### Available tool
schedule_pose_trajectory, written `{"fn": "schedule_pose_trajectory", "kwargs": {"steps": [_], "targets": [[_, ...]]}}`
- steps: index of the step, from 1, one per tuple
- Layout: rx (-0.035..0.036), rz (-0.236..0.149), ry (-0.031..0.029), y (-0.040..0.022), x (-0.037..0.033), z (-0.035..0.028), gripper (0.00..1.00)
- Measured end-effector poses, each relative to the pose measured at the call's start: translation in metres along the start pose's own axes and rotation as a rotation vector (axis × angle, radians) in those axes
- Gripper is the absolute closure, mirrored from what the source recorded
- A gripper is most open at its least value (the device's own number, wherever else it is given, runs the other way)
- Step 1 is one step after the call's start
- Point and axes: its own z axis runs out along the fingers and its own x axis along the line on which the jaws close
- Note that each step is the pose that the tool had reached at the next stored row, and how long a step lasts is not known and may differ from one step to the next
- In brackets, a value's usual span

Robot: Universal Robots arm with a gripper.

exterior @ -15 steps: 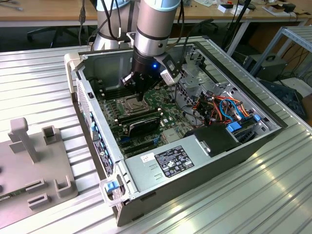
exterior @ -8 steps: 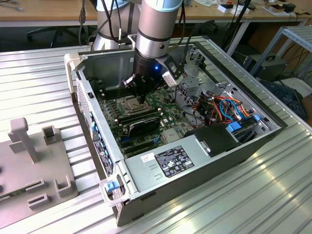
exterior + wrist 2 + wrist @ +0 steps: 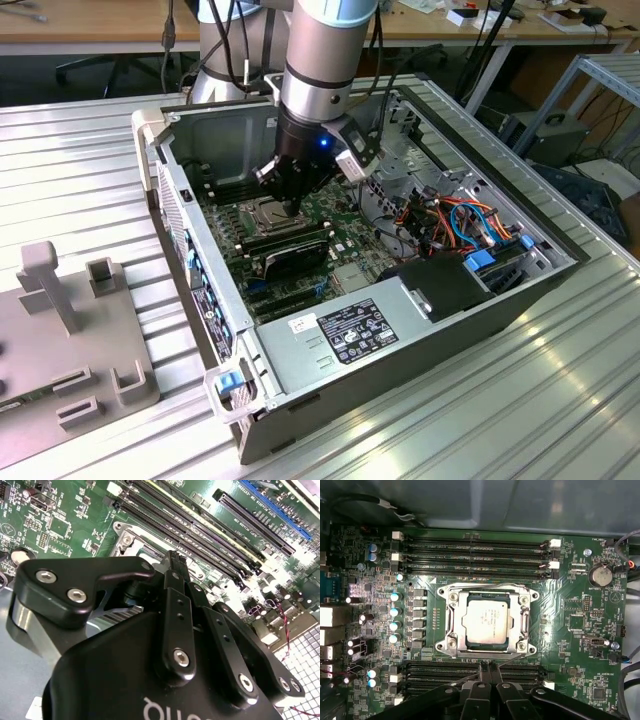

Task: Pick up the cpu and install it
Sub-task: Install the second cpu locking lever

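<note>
Looking first at the exterior view, I see the arm (image 3: 318, 60) reaching down into an open computer case (image 3: 400, 330) that lies on its side on a ribbed metal tabletop (image 3: 560, 400). My hand (image 3: 291, 207) hangs low over the green motherboard (image 3: 345, 235), directly above the socket region near the case's rear wall. A grey power supply (image 3: 330, 335) occupies the near corner of the case, and a bundle of orange and blue cables (image 3: 465, 220) sits toward the exterior view's right. A grey fixture plate (image 3: 60, 350) with upright blocks lies on the tabletop at the exterior view's left, well apart from the case.

In the second wrist view, the hand (image 3: 174, 558) appears from behind, its two black fingers (image 3: 176, 575) pressed together with nothing pinched between them. Their tips point at the metal frame of the socket (image 3: 131, 542). Rows of dark memory slots (image 3: 200, 535) run just beside it, and a blue expansion slot (image 3: 280, 510) lies further off.

In the first wrist view, the cpu (image 3: 486, 620) lies flat inside the socket (image 3: 449, 625), its silvery face up and its edges square with the surrounding frame. The fingertips (image 3: 487, 666) meet just beside the socket's near edge, over a bank of memory slots (image 3: 440, 672), apart from the cpu. A round coin cell (image 3: 601, 575) sits near one corner of the motherboard (image 3: 570, 625).
</note>
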Motion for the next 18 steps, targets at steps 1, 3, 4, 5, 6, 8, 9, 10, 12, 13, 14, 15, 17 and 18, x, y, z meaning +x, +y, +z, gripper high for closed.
{"fn": "schedule_pose_trajectory", "kwargs": {"steps": [1, 3, 4, 5, 6, 8, 9, 10, 12, 13, 14, 15, 17, 18], "targets": [[0.0000, 0.000, -0.0001, 0.0000, 0.0004, 0.0000, 0.89], [0.0001, 0.000, -0.0007, -0.0001, 0.0014, 0.0000, 0.89], [0.0000, 0.000, -0.0010, 0.0000, 0.0016, 0.0000, 0.89], [0.0000, 0.000, -0.0011, 0.0000, 0.0016, 0.0000, 0.89], [0.0000, 0.000, -0.0012, 0.0000, 0.0017, 0.0000, 0.89], [0.0000, 0.000, -0.0013, 0.0000, 0.0017, 0.0000, 0.89], [0.0000, 0.000, -0.0014, 0.0000, 0.0018, 0.0000, 0.89], [0.0001, 0.000, -0.0014, 0.0000, 0.0022, 0.0000, 0.89], [0.0000, 0.000, -0.0014, 0.0000, 0.0032, 0.0000, 0.89], [0.0000, 0.000, -0.0014, 0.0000, 0.0042, 0.0000, 0.89], [0.0001, 0.000, -0.0014, 0.0001, 0.0052, -0.0001, 0.89], [0.0001, 0.000, -0.0014, 0.0001, 0.0061, 0.0000, 0.89], [0.0000, 0.000, -0.0014, 0.0001, 0.0075, -0.0001, 0.89], [0.0001, 0.000, -0.0014, 0.0001, 0.0082, -0.0001, 0.89]]}}
